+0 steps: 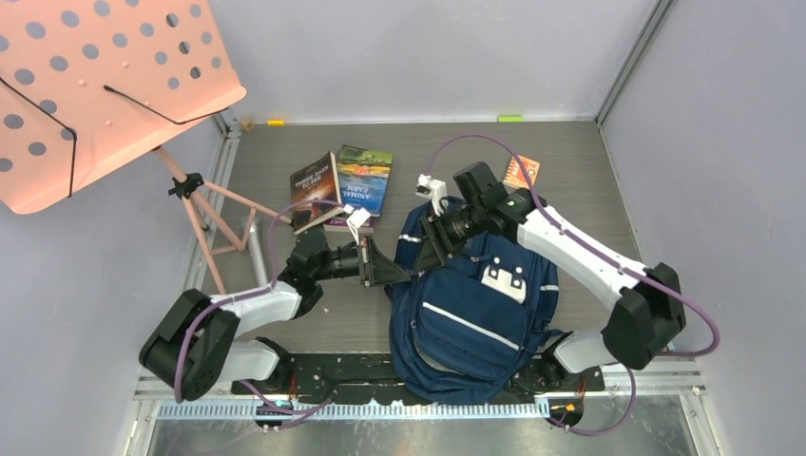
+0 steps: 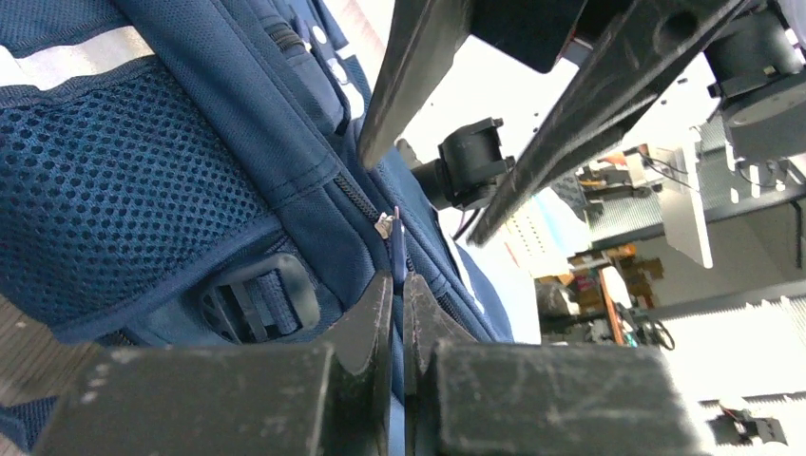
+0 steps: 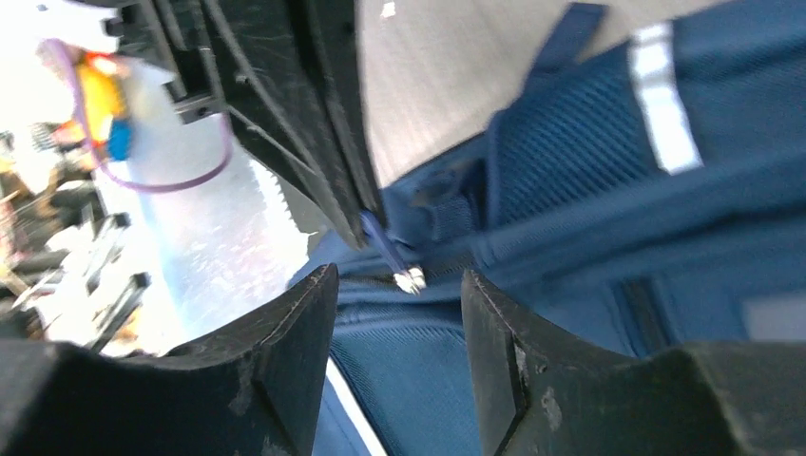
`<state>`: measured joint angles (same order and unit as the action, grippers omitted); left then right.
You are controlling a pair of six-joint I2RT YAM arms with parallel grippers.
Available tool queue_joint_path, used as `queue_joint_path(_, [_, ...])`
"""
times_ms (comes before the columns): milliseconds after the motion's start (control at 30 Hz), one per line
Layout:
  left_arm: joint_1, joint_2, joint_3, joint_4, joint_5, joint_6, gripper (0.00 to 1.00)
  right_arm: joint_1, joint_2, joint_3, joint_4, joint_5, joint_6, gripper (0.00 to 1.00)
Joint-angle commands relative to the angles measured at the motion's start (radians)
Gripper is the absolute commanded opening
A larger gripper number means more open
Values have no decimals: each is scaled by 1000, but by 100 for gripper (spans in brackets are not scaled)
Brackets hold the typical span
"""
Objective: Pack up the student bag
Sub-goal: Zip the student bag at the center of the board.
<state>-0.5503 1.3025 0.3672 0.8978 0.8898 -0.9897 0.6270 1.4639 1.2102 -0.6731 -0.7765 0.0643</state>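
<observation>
Pinching the blue zipper pull of the student bag, lying at six o'clock on the table with its contents hidden, between the left gripper's pressed-together jaws, holding the right gripper's jaws apart close by that pull, with a book seemingly reading "Animal Farm" at eleven o'clock.

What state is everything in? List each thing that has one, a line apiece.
student bag: lying front-up on the table; zip looks closed near the pull.
zipper pull: pinched between fingers.
left gripper: shut on the zipper pull.
right gripper: open beside the pull, holding nothing.
two books: closed, flat, overlapping.
orange book: closed, flat, partly hidden.
music stand: unfolded, standing.
</observation>
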Motion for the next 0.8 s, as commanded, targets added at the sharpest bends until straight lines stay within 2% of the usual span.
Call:
queue_joint_path(0, [-17,-159,-9,-127,-111,146,0,3,-138,-55,78,337,87,57])
queue_joint_path(133, [-72,-352,66,-611,-308,429,0,34,-173,-92,129,631,244,58])
queue_joint_path(233, [-84,-398,99,-773,-378,531,0,115,-149,-90,114,817,337,58])
queue_joint_path(333, [-87,-391,116,-834,-372,564,0,188,-82,-51,77,1041,432,58])
queue_joint_path(500, [-126,-406,118,-861,-386,577,0,295,34,17,46,1275,548,59])
queue_joint_path(767, [-196,-442,129,-967,-496,623,0,327,174,123,14,1401,526,60])
